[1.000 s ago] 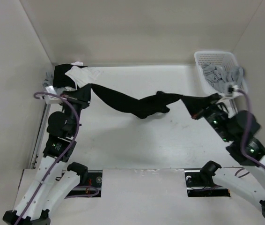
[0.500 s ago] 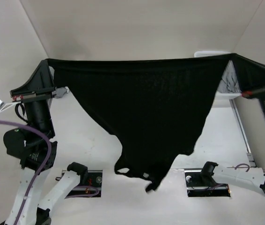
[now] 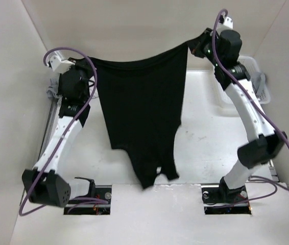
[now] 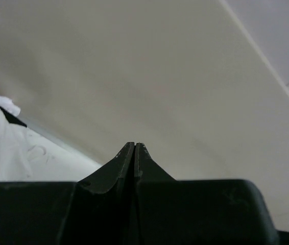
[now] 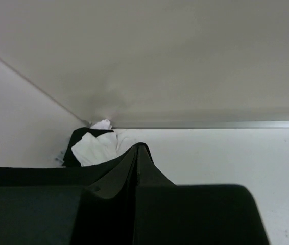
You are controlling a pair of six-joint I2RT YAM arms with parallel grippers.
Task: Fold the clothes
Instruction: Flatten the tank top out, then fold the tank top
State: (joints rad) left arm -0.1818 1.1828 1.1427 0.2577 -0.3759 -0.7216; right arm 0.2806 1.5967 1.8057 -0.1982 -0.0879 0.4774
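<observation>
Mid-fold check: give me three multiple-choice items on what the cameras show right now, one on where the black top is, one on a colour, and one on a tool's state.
1. Where is the black top?
A. folded in a neat stack
B. hanging between the left tool and the right tool
C. bunched in a heap

2. What colour is the basket at the far right?
A. white
B. blue
C. red

3. The left tool is:
A. wide open
B. shut on the top
C. out of view

Answers:
1 B, the overhead view shows it held up by both upper corners.
2 A, its visible rim is white.
3 B, its wrist view shows it closed, and the top's corner hangs from it overhead.
</observation>
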